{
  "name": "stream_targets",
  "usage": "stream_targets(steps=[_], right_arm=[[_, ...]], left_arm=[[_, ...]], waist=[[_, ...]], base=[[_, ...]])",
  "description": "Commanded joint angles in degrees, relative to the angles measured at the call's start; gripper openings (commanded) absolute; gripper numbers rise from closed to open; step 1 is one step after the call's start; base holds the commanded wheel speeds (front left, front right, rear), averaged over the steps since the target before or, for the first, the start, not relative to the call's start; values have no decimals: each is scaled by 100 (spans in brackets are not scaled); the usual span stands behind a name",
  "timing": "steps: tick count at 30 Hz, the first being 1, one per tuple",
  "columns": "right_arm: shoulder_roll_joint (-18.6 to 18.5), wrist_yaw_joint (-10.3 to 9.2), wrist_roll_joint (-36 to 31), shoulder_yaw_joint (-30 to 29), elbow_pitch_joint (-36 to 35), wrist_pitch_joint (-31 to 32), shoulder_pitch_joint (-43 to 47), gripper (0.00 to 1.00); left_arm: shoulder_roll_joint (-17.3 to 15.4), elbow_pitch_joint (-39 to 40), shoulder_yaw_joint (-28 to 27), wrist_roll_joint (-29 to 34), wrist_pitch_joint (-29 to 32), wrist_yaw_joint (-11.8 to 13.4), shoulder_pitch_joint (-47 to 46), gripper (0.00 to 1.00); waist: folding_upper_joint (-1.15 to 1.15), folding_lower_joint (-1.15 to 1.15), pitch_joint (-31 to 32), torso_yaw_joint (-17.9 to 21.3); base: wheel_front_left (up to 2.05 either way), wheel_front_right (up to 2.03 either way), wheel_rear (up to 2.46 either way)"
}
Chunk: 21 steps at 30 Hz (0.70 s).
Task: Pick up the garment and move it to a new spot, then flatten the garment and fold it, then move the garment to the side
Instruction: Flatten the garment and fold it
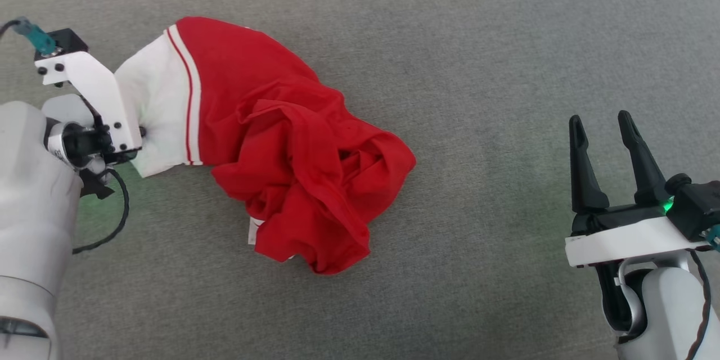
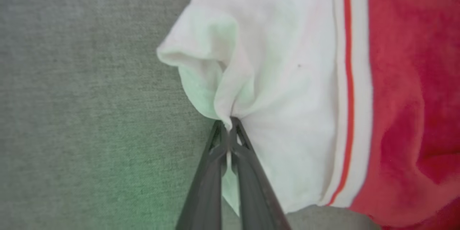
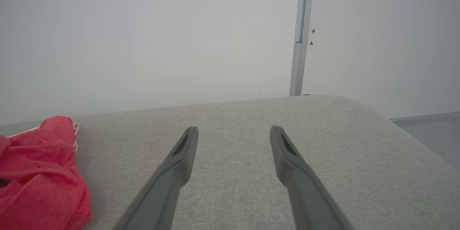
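Pinching a fold of the white sleeve [image 2: 280, 61], the left gripper [image 2: 229, 125] over at nine o'clock has its two long dark fingers pressed tight together on the cloth, which puckers to a point right at the tips. That sleeve belongs to the bright red sports jersey [image 1: 270, 124] of thin soft fabric, lying crumpled on the flat grey woven-fabric surface [image 1: 506, 56]. Its sleeve stretches out towards nine o'clock with the red-and-white striped trim just beside it, and the red body is heaped in loose folds through the middle and down towards six o'clock. Across at four o'clock, the right gripper [image 1: 602, 124] sits well apart from the jersey, above the grey surface, fingers spread wide with only air between them, tips pointing to twelve o'clock. Beyond the surface's far edge stands a plain pale wall [image 3: 143, 43].
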<state>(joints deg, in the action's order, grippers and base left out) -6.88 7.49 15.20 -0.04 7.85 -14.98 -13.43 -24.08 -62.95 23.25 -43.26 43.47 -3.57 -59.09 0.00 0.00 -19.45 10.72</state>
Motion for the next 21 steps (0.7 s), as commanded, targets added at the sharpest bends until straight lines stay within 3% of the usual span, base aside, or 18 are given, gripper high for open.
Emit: stream_targets(steps=[1,14,21], right_arm=[[16,0,-17,-5,12,-28,45,100],[-45,0,-63,-65,78,-29,231,100],[-50,0,-59,-67,119,-28,353,100]], left_arm=[[126,-183,133,-10,97,-76,374,0],[-7,434,335,-49,184,-276,755,0],[-175,1308,435,-96,629,55,1531,0]], waist=[[0,0,62,-72],[0,0,542,-629],[0,0,805,-821]], base=[[0,0,0],[0,0,0],[0,0,0]])
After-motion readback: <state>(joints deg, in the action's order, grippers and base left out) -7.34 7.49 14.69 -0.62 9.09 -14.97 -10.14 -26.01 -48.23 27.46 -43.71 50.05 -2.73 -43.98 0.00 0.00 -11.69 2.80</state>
